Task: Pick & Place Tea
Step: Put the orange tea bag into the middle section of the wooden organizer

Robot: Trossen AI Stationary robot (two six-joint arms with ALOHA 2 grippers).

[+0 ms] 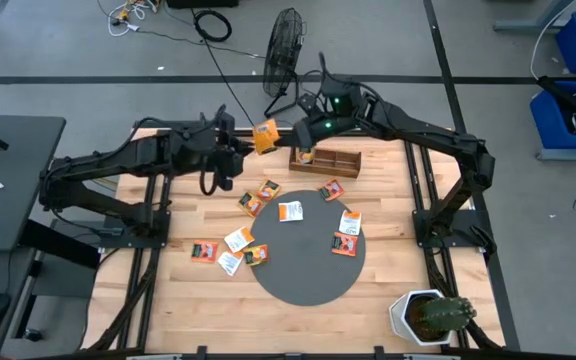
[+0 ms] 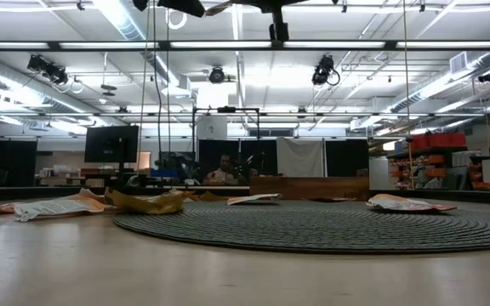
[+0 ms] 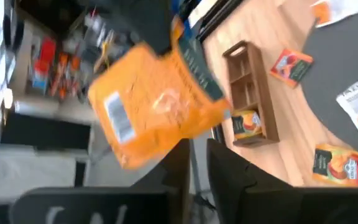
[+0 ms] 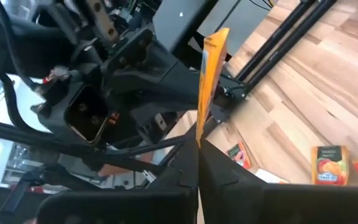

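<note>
An orange tea sachet (image 1: pixel 265 135) hangs in the air over the table's far edge, between my two grippers. My left gripper (image 1: pixel 248 141) meets it from the left and my right gripper (image 1: pixel 283 132) from the right; only the right one is shut on it. Just right of it the brown wooden tray (image 1: pixel 325 160) lies flat on the table, with one sachet (image 1: pixel 306 155) in its left end compartment. Several more sachets (image 1: pixel 290 211) lie flat on the wood and on the dark round mat (image 1: pixel 303 268). My left gripper is opening to let go of one edge of the orange sachet (image 3: pixel 188 135), coming roughly level from the table's left. The sachet is clear of the table and spreads away beyond the fingertips. My right gripper pinches the opposite edge (image 4: pixel 201 134) between its two shut fingers, coming roughly level from the table's right. In its wrist view the sachet shows edge-on, standing straight out from the fingertips, clear of the table.
A potted cactus (image 1: pixel 430 315) stands at the near right corner. A fan (image 1: pixel 286 45) stands on the floor beyond the far edge. Loose sachets (image 1: pixel 239 239) lie scattered around the mat's left and right sides. Bare wood shows along the near left (image 1: pixel 188 310).
</note>
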